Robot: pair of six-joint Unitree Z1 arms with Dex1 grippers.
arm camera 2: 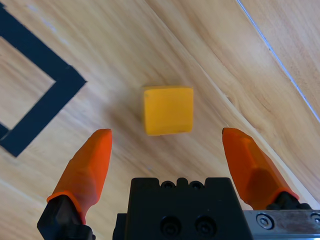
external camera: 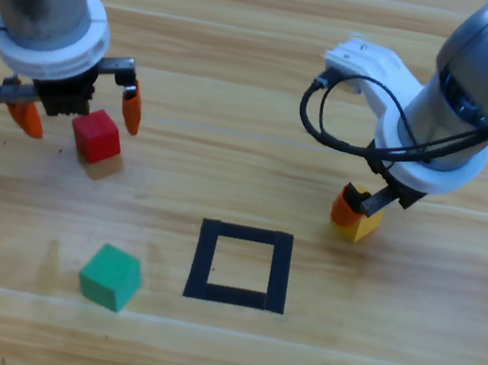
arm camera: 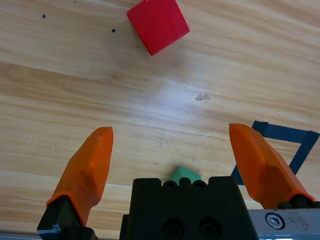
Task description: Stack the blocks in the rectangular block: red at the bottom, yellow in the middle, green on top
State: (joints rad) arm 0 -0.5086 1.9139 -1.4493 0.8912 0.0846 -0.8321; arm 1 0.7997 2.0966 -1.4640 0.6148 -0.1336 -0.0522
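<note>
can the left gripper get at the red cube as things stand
Probably yes. The left gripper hangs open just short of the red cube, which sits alone on bare wood, with the green cube well off and nothing between.

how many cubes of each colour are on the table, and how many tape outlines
red cube: 1
yellow cube: 1
green cube: 1
black tape outline: 1, with nothing inside it
total: 4 things, 3 of them cubes
</note>
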